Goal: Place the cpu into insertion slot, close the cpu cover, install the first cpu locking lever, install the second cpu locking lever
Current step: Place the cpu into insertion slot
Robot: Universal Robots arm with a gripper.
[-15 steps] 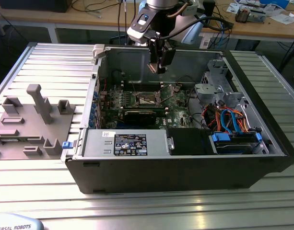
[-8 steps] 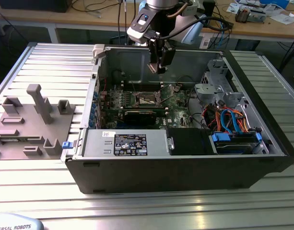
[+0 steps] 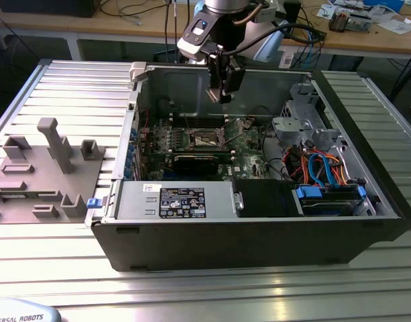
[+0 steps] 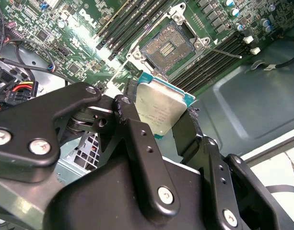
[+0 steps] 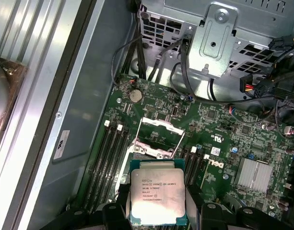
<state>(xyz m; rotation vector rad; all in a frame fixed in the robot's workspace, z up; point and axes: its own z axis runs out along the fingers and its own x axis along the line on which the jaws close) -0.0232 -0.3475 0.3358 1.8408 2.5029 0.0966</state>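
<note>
Aloft, the tool [image 3: 222, 94] grips the cpu [image 5: 158, 194] above the insertion slot [image 4: 168, 47] inside the case [image 3: 259, 241].

One cpu [image 5: 158, 194], one insertion slot [image 4: 168, 48]

The arm [image 3: 222, 12] comes in from the top of the exterior view, its silver-grey wrist joint [image 3: 197, 32] bending so that the black gripper [image 3: 222, 95] hangs below it, pointing nearly straight down. The gripper's body is short and blocky, with the two fingers reaching down from it side by side. In the second wrist view the fingers [image 4: 137, 139] are black jointed links fixed with bright screws, drawn in toward each other. Their tips press on two opposite edges of the cpu [image 5: 158, 194], which sits squarely between them, its metal top facing the wrist cameras and its other two edges free.
</note>
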